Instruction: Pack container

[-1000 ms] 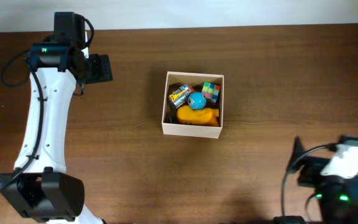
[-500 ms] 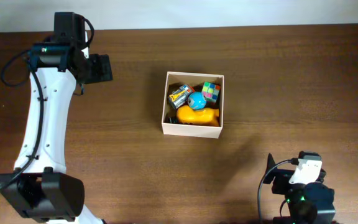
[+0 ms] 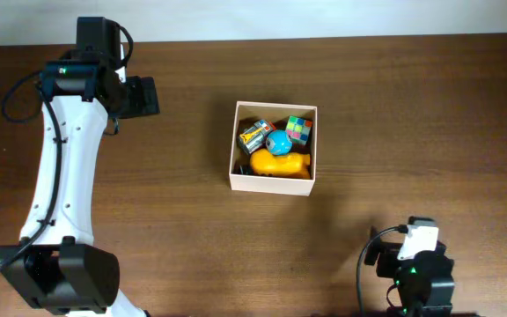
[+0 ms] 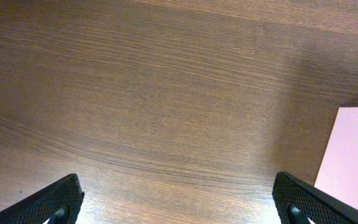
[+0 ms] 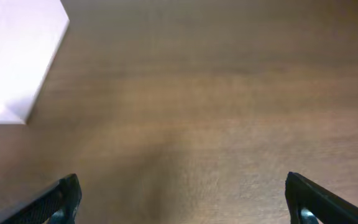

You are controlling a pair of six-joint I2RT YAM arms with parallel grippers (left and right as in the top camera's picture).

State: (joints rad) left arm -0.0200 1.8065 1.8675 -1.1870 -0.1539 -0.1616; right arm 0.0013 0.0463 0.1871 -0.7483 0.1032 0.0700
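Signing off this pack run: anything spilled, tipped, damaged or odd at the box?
Nothing stands out. The container sits flat on the table, its walls unbent as far as the overhead view shows, with the colour cube, blue toy, orange toy and silver can all inside it.

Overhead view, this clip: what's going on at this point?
Neither arm is holding anything right now. The container sits in the middle of the table with a yellow toy, a blue ball, a colour cube and a silvery can inside. The left gripper is open over bare wood to the container's left. The right gripper is open too, its arm folded near the front edge.
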